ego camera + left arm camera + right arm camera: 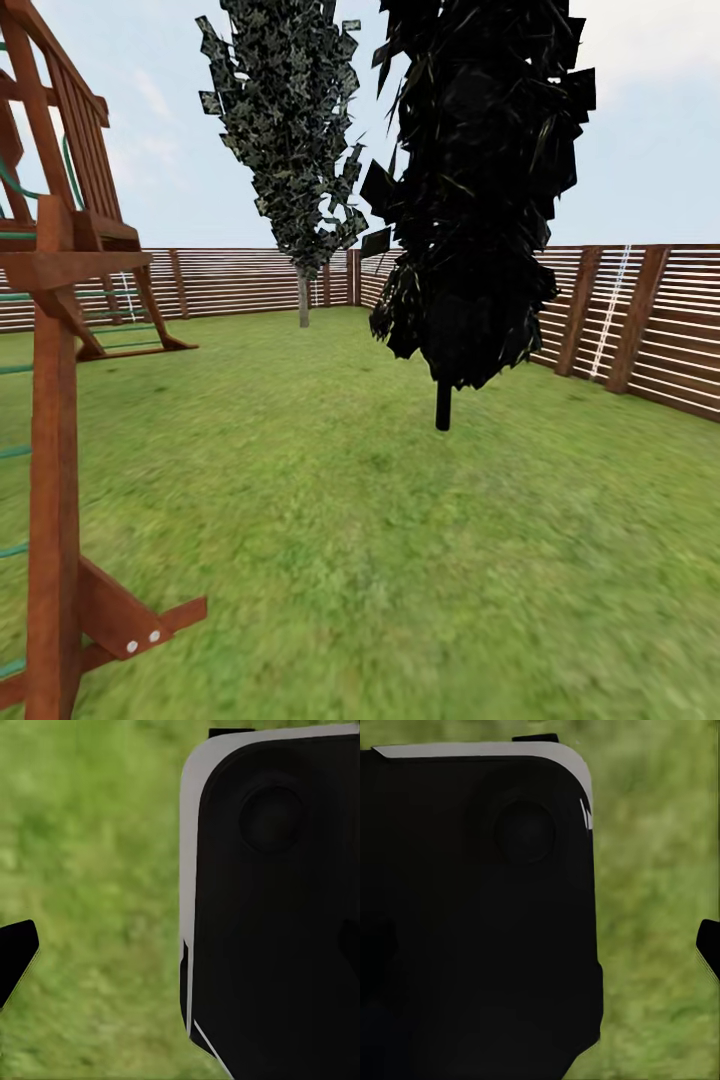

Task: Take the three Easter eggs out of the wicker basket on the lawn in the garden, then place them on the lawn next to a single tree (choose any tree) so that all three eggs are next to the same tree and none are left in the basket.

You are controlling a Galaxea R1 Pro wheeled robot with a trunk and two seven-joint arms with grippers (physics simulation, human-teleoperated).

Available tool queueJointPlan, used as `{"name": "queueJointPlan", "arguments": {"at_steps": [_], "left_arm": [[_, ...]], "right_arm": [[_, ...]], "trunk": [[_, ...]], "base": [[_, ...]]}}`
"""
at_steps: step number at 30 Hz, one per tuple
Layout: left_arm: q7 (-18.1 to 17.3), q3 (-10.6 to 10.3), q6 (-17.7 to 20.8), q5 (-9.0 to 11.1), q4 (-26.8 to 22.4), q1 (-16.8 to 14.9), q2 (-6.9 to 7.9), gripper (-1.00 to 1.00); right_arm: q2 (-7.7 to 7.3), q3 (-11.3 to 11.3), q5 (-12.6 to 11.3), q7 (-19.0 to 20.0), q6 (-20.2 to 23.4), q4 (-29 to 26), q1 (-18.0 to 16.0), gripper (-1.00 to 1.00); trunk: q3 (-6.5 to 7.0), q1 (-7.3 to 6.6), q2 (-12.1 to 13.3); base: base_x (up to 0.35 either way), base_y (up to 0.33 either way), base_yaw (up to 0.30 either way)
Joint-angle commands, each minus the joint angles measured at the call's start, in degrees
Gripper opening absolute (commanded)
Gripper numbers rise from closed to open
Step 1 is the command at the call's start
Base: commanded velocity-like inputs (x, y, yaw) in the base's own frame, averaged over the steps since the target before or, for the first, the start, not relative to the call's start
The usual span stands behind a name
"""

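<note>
The Easter eggs and the wicker basket are out of view. The lawn spreads ahead in the head view. At its far side, near the fence corner, stands a tree with a thin pale trunk and dark green, pale-flecked leaves. In the left wrist view one black fingertip of my left gripper sits at the picture's edge over grass, with nothing beside it. In the right wrist view a black fingertip of my right gripper likewise sits at the edge over grass. Both grippers look open and hold nothing.
A near-black tree with a thin black trunk stands closer, right of centre. A wooden play tower rises at the near left. A brown slatted fence closes the back and right. The robot's dark body shows large in both wrist views.
</note>
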Motion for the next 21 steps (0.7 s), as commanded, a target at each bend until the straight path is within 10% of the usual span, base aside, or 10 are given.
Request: {"name": "queueJointPlan", "arguments": {"at_steps": [1, 21], "left_arm": [[0.04, 0.03, 0.01, 0.01, -0.12, 0.04, 0.00, 1.00], [0.04, 0.03, 0.01, 0.01, -0.09, 0.04, 0.00, 1.00]], "right_arm": [[0.03, 0.13, -0.58, -0.03, -0.20, 0.17, -0.09, 1.00], [0.00, 0.12, -0.63, -0.17, -0.25, 0.17, -0.09, 1.00]], "trunk": [[-0.05, 0.04, -0.02], [-0.05, 0.04, -0.02]], "base": [[0.328, 0.000, 0.000], [0.328, 0.000, 0.007]]}}
